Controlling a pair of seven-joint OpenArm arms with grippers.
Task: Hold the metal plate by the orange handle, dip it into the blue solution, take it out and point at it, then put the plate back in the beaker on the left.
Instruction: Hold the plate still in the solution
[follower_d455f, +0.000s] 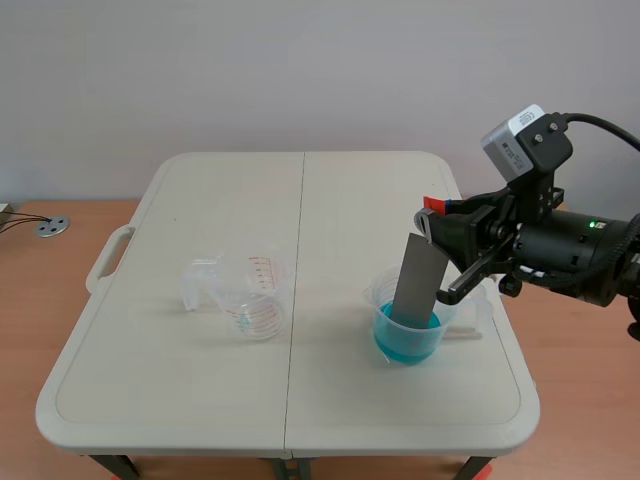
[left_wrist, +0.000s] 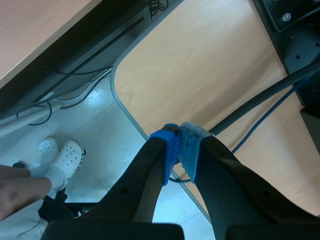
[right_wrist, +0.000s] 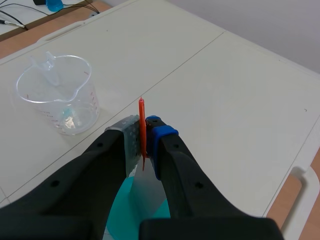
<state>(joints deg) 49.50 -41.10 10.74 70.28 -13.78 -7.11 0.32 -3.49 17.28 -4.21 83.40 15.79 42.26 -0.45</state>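
Scene view, metal plate (follower_d455f: 419, 282) near-upright, handle (follower_d455f: 433, 204) up

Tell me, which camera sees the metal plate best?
The scene view: the metal plate shows face-on, its lower end in the blue solution. The right wrist view shows mainly its orange handle, edge-on in the right gripper. The left wrist view misses it.

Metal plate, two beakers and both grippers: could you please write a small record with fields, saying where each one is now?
metal plate: upright, lower end inside the right beaker, at the blue solution
orange handle: pinched in the right gripper
left beaker: looks empty, stands apart from the plate
left gripper: shut on nothing, off the table
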